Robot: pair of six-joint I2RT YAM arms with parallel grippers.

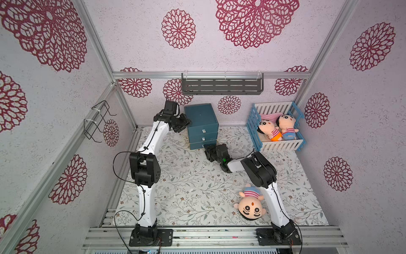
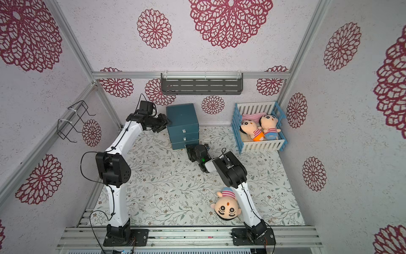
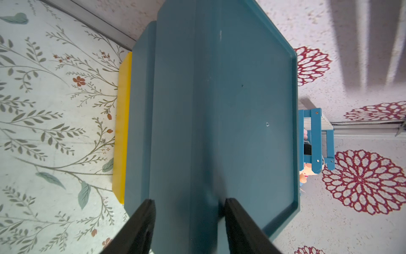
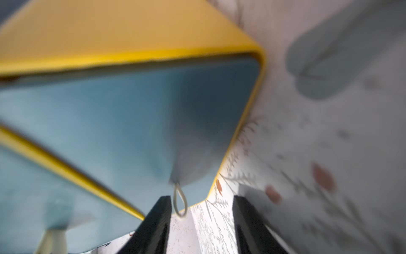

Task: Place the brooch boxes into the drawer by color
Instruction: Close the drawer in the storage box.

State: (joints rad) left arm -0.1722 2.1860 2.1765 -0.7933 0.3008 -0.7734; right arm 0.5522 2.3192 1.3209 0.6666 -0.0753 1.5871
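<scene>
No brooch boxes show in any view. The teal drawer cabinet (image 1: 201, 116) (image 2: 182, 115) (image 3: 219, 110) stands at the back of the table with its three drawers closed. My left gripper (image 1: 184, 123) (image 2: 163, 124) (image 3: 190, 201) is at the cabinet's upper left edge, open, with that edge running between its fingers and nothing held. My right gripper (image 1: 207, 151) (image 2: 189, 150) (image 4: 201, 198) is low on the table in front of the bottom drawer (image 1: 202, 145) (image 4: 131, 121). It is open, and the drawer's pale pull loop (image 4: 180, 202) hangs free beside one finger.
A blue-and-white crib (image 1: 276, 145) at the back right holds two plush dolls (image 1: 269, 129). A third doll (image 1: 251, 204) lies at the front by my right arm. A grey shelf (image 1: 222, 85) hangs on the back wall and a wire rack (image 1: 98, 121) on the left wall.
</scene>
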